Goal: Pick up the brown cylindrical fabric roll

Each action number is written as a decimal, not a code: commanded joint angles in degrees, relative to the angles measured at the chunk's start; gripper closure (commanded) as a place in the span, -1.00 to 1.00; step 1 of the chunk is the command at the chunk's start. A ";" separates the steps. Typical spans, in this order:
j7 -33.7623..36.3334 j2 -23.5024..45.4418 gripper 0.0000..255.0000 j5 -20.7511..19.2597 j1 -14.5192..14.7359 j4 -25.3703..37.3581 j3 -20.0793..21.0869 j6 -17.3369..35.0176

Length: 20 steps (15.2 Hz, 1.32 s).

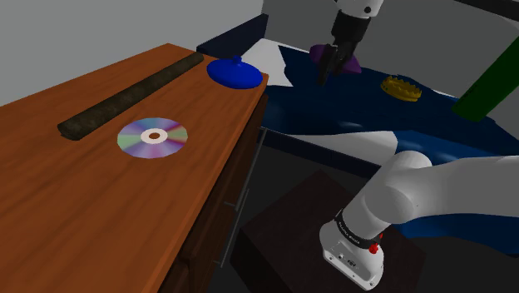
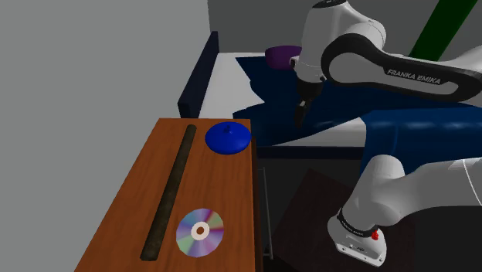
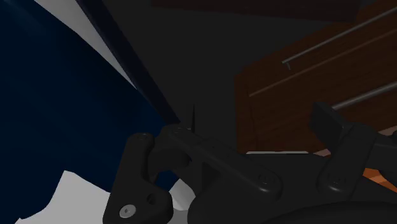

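The fabric roll [image 1: 125, 96] is a long, thin, dark brown cylinder. It lies along the far side of the wooden table top [image 1: 75, 208], also seen lengthwise near the table's left edge in the second exterior view [image 2: 170, 193]. My black gripper [image 1: 324, 73] hangs in the air off the table, over the dark blue bed [image 1: 349, 108]. That is well to the right of the roll's far end in the shoulder view. It points downward [image 2: 300, 114] and nothing is near its tip.
A shiny disc [image 1: 153, 137] lies beside the roll and a blue domed object [image 1: 235, 73] sits at the table's far corner. On the bed are a purple bowl [image 2: 282, 56] and a yellow ring-like object [image 1: 401, 87]. Drawer handles [image 3: 331, 41] line the table's side.
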 commanded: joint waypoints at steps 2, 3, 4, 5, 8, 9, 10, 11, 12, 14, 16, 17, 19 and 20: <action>2.85 0.17 -1.00 1.15 -0.10 0.11 1.57 -0.22; 5.69 0.46 -1.00 2.31 -0.24 0.31 3.16 -0.39; 8.53 0.86 -1.00 3.47 -0.38 0.62 4.74 -0.53; 11.37 1.38 -1.00 4.61 -0.55 1.04 6.32 -0.62; 19.89 3.60 -1.00 7.83 -1.17 2.87 11.00 -0.67; 22.73 4.56 -1.00 8.81 -1.44 3.68 12.56 -0.63; 25.57 5.61 -1.00 9.74 -1.74 4.59 14.10 -0.55; 28.42 6.77 -1.00 10.60 -2.06 5.59 15.63 -0.44; 31.28 8.03 -1.00 11.39 -2.41 6.69 17.15 -0.31; 37.03 10.85 -1.00 12.70 -3.17 9.17 20.16 0.00; 42.83 14.04 -1.00 13.64 -4.06 12.01 23.18 0.36; 45.76 15.78 -1.00 13.94 -4.55 13.57 24.69 0.55; 51.72 19.57 -1.00 14.16 -5.52 16.96 27.69 0.91; 54.75 21.62 -1.00 14.07 -6.03 18.80 29.21 1.08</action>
